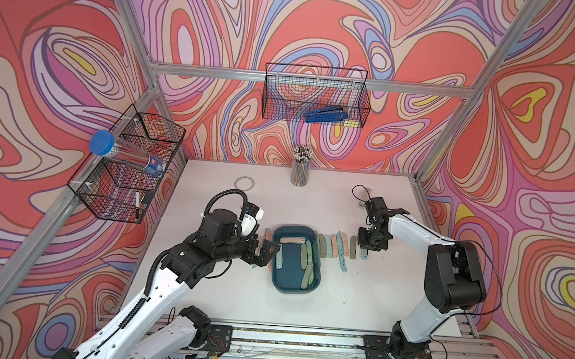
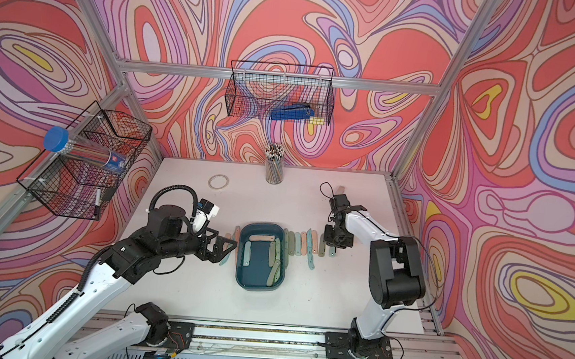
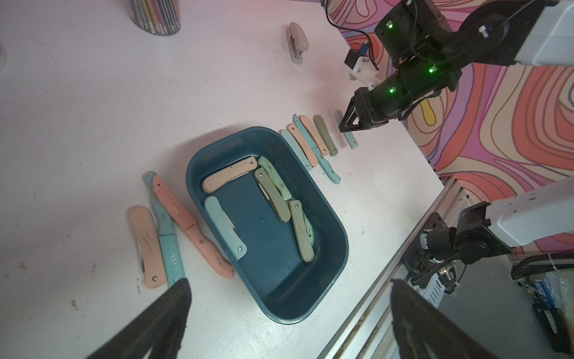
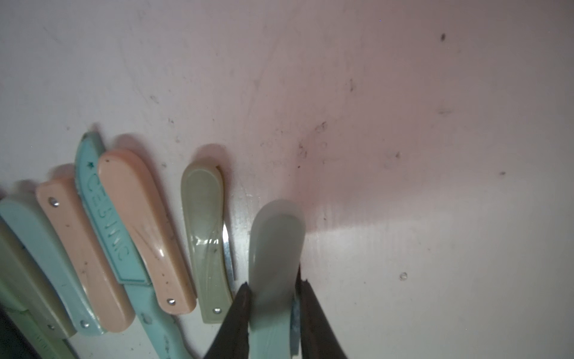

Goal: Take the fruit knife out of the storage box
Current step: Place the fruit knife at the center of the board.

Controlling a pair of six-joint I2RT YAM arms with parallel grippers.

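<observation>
Right gripper [image 4: 272, 279] grasps a pale-blue folding knife [image 4: 273, 242] at the laid-out row [image 1: 335, 247] end, left gripper [image 3: 288, 280] stands agape; several knives [image 3: 230, 174] lie in the storage box [image 3: 329, 248]

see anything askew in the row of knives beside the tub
The long teal knife in the row beside the dark teal plastic tub lies slanted and sticks out past the folded pastel knives.

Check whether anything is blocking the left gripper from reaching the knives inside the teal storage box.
Nothing visible is. The left gripper hangs open beside the storage box, which has no lid; only its low wall lies between the gripper and the light blue knife inside. The right gripper holds a pale knife beyond the box.
</observation>
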